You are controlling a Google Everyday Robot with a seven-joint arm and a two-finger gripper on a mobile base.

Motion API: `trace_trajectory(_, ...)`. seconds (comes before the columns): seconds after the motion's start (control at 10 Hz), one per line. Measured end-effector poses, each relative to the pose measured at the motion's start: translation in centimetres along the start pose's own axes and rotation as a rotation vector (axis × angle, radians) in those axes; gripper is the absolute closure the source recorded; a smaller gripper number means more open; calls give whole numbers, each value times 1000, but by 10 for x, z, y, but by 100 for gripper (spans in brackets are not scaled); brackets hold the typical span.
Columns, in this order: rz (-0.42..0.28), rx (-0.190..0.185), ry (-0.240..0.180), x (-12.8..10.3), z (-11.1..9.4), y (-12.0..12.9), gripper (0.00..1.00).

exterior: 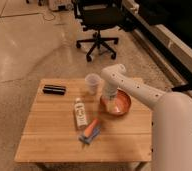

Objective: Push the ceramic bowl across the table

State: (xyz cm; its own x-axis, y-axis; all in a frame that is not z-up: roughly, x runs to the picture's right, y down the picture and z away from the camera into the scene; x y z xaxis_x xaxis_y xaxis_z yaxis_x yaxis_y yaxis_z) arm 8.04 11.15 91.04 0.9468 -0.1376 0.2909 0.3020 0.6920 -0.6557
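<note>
One wide, shallow ceramic bowl (117,104) sits on the right half of the table (49,140), close to its far edge. It is round and glossy, orange-red at the rim and paler toward the middle. The gripper (109,96) reaches down at the bowl's left rim from a smooth white arm (139,90); it seems to touch the bowl there, though how wide the jaws stand cannot be told. Left of the bowl and just beside the gripper stands a translucent whitish plastic cup (92,83). Nearer than the bowl to its left lies a small white bottle (80,112), and below that an orange and blue object (90,131) of unclear shape. Far left of the bowl rests a flat black box (54,89). Long pale wooden planks form the tabletop.
</note>
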Motion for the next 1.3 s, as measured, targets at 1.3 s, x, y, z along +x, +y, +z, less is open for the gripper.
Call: trace_trajectory(1.3,-27,-7,-14,-5,3,-2,35)
